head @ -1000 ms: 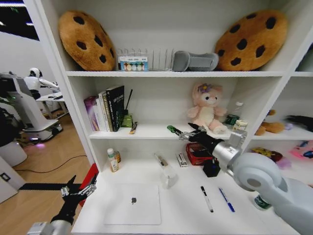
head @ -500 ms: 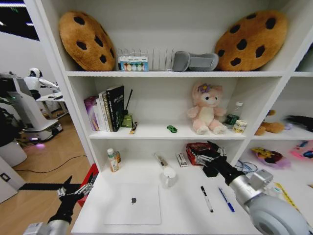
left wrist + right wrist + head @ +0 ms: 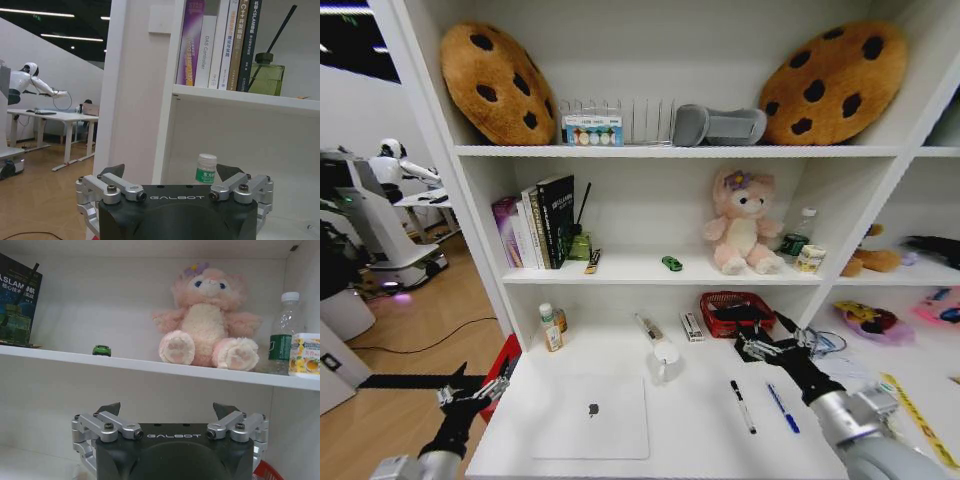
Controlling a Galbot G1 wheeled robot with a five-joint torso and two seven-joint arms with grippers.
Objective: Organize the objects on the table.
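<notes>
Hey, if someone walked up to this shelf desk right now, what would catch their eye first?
Probably the two big cookie cushions leaning at either end of the top shelf, and the pink plush toy sitting on the middle shelf near a tiny green toy car. Below, the right gripper hovers open above the table, where a silver laptop lies shut.

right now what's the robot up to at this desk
It is tidying the table. The green toy car sits on the shelf beside the pink plush toy. The right gripper hovers open and empty above the black marker and blue pen. The laptop and mug sit untouched. The left gripper waits open off the table's left edge.
</notes>
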